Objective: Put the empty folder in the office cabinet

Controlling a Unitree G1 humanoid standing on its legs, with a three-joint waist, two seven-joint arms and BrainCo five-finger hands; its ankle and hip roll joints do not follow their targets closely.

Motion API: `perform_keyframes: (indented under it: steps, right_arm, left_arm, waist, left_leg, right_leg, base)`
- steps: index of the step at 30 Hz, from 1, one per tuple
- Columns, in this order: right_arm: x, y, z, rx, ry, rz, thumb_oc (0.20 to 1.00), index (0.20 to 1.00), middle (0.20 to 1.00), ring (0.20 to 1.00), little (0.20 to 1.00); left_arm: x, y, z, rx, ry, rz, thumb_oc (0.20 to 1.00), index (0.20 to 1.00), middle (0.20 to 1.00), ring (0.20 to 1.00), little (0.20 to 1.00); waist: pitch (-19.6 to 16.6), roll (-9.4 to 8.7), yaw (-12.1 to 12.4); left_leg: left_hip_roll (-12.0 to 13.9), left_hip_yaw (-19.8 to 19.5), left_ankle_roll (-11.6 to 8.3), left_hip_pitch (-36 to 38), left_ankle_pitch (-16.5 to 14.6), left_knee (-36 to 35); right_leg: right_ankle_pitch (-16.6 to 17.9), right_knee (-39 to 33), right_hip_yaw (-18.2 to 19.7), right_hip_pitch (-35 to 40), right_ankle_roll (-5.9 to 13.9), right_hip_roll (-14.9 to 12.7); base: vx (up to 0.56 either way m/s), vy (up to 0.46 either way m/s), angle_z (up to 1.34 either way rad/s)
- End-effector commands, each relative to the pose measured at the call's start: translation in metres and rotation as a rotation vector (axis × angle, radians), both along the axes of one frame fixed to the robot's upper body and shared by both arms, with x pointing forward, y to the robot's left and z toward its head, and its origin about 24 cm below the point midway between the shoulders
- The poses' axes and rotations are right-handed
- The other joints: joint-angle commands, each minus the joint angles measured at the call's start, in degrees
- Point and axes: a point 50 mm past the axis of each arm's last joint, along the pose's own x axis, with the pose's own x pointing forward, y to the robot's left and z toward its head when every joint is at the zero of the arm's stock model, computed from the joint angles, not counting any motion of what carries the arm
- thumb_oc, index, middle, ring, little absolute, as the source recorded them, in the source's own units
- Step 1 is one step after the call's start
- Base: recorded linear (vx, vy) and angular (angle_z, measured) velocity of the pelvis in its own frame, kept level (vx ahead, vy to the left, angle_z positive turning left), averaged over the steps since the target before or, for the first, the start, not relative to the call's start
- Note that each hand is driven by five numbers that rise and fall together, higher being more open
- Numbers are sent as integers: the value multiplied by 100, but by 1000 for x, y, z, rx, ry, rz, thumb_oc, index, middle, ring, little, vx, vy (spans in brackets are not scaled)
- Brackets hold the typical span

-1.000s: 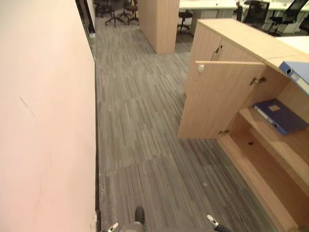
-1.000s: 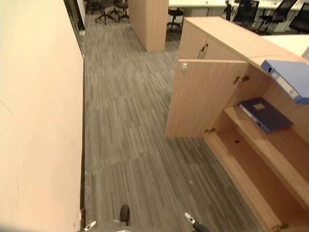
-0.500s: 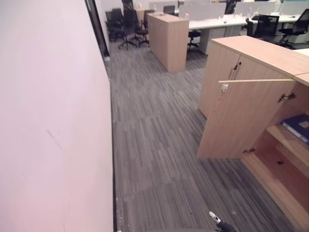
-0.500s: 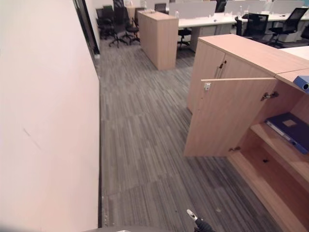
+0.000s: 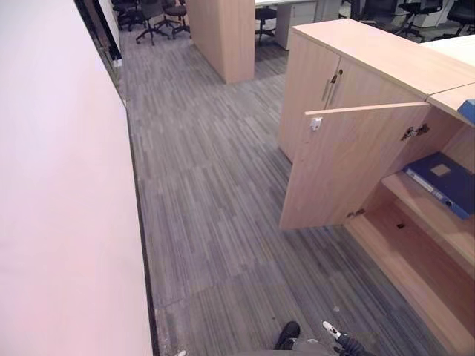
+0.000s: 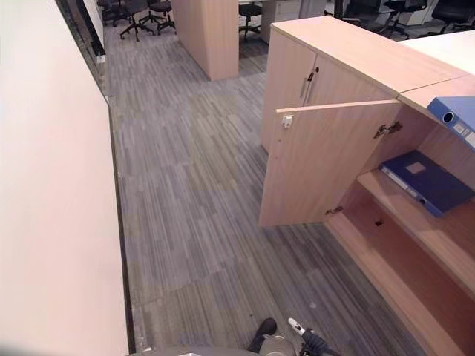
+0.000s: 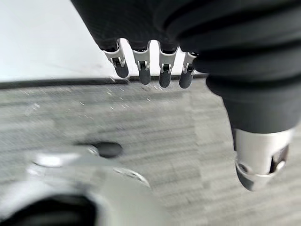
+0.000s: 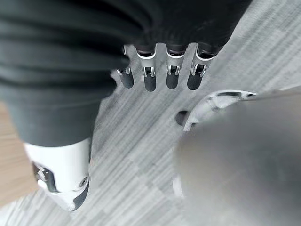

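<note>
- Blue folder (image 6: 424, 182) lies flat on the open cabinet (image 6: 326, 159) shelf; placing looks done.
- Left hand (image 7: 150, 70) and right hand (image 8: 160, 75) hang relaxed, empty.
- Next, probably shutting the door (image 5: 349, 167).

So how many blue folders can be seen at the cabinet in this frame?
2. One folder lies flat on the shelf inside the open cabinet; the other folder sits on the cabinet top, cut off by the view's edge. More could be hidden beyond it.

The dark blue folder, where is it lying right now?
The dark blue folder lies flat on a shelf inside the open cabinet, on the robot's right, just past the open cabinet door.
</note>
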Motion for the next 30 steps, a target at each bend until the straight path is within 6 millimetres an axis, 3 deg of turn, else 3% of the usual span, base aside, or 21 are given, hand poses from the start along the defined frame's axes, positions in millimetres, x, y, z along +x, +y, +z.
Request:
perform_keyframes:
  steps: [1,6,7,9,12,14,16,17,18,19,20,21,25,30]
  right_arm:
    - [17,-1,4,1,-68,-72,1000,1000,1000,1000,1000]
    - [15,-6,5,-16,-60,-69,1000,1000,1000,1000,1000]
    - [16,-7,5,-19,-58,-67,1000,1000,1000,1000,1000]
    - [17,-10,6,-29,-62,-65,1000,1000,1000,1000,1000]
    - [17,-11,6,-35,-58,-55,1000,1000,1000,1000,1000]
    - [15,-12,6,-45,-42,-14,1000,1000,1000,1000,1000]
    - [13,-12,6,-49,-33,8,1000,1000,1000,1000,1000]
    - [13,-12,6,-53,-29,15,1000,1000,1000,1000,1000]
    - [13,-12,6,-53,-29,15,1000,1000,1000,1000,1000]
    - [12,-13,6,-59,-24,27,1000,1000,1000,1000,1000]
    - [12,-13,6,-60,-25,27,1000,1000,1000,1000,1000]
    - [10,-14,5,-61,-16,31,1000,1000,1000,1000,1000]
    - [4,-10,3,-40,-10,8,1000,1000,1000,1000,1000]
    - [1,1,0,-8,-9,-14,1000,1000,1000,1000,1000]
  left_arm:
    - [25,-4,2,7,-68,11,1000,1000,1000,1000,1000]
    - [44,-6,6,9,-137,9,1000,1000,1000,1000,1000]
    - [44,-7,6,7,-136,13,1000,1000,1000,1000,1000]
    - [40,-7,5,4,-128,21,1000,1000,1000,1000,1000]
    - [35,-8,4,4,-110,12,1000,1000,1000,1000,1000]
    - [25,-6,2,12,-73,-19,1000,1000,1000,1000,1000]
    - [21,-4,2,18,-60,-21,1000,1000,1000,1000,1000]
    - [21,-4,2,17,-57,-20,1000,1000,1000,1000,1000]
    - [21,-4,2,17,-57,-20,1000,1000,1000,1000,1000]
    - [21,-4,2,13,-59,-11,1000,1000,1000,1000,1000]
    - [21,-4,2,13,-59,-11,1000,1000,1000,1000,1000]
    - [22,-6,2,3,-64,4,1000,1000,1000,1000,1000]
    - [15,-9,0,-5,-44,-22,1000,1000,1000,1000,1000]
    - [28,-7,3,12,-81,-73,1000,1000,1000,1000,1000]
  waist:
    - [24,-69,37]
    - [73,-208,59]
    - [85,-233,81]
    - [121,-289,166]
    - [131,-347,257]
    - [184,-358,441]
    - [230,-323,584]
    - [269,-294,634]
    - [272,-296,632]
    - [319,-226,733]
    - [305,-225,719]
    - [310,-136,734]
    - [60,-87,582]
    - [-156,-98,328]
  left_leg:
    - [485,134,-346,72,140,520]
    - [1125,244,-579,-620,931,2664]
    - [1192,269,-547,-733,1007,2887]
    - [1194,245,-429,-1096,847,3083]
    - [1187,197,-328,-1416,605,2847]
    - [980,-265,-318,-1779,532,1900]
    - [761,-895,-421,-1926,785,988]
    - [671,-1201,-421,-2030,1102,647]
    - [668,-1201,-422,-2018,1113,628]
    - [471,-1911,-475,-2180,1326,311]
    - [465,-1926,-471,-2201,1343,303]
    - [351,-2224,-484,-2078,1285,86]
    - [240,-2033,-390,-1514,1193,-364]
    - [-168,-1637,-11,-1016,818,-591]
  right_leg:
    - [227,-243,334,293,655,-61]
    - [-330,-232,443,804,157,246]
    - [-411,-262,488,875,105,280]
    - [-503,-339,643,988,82,289]
    - [-510,-389,821,1050,156,206]
    - [-517,-429,1120,1157,256,126]
    - [-546,-472,1358,1256,308,140]
    - [-476,-485,1417,1251,298,142]
    - [-477,-485,1416,1255,297,140]
    - [-482,-495,1695,1324,333,190]
    - [-472,-500,1679,1310,336,189]
    - [-477,-471,1905,1305,395,215]
    - [-339,-673,2114,1372,562,27]
    - [-93,-853,2611,1332,843,-245]
  base:
    - [278,-271,-14]
    - [189,-250,-8]
    - [151,-201,-37]
    - [130,-74,-48]
    - [97,54,-43]
    - [157,150,-68]
    - [160,150,-57]
    - [83,107,-80]
    - [117,140,-81]
    - [104,77,-98]
    - [174,159,-77]
    - [122,152,-91]
    - [236,261,-99]
    - [178,234,-58]
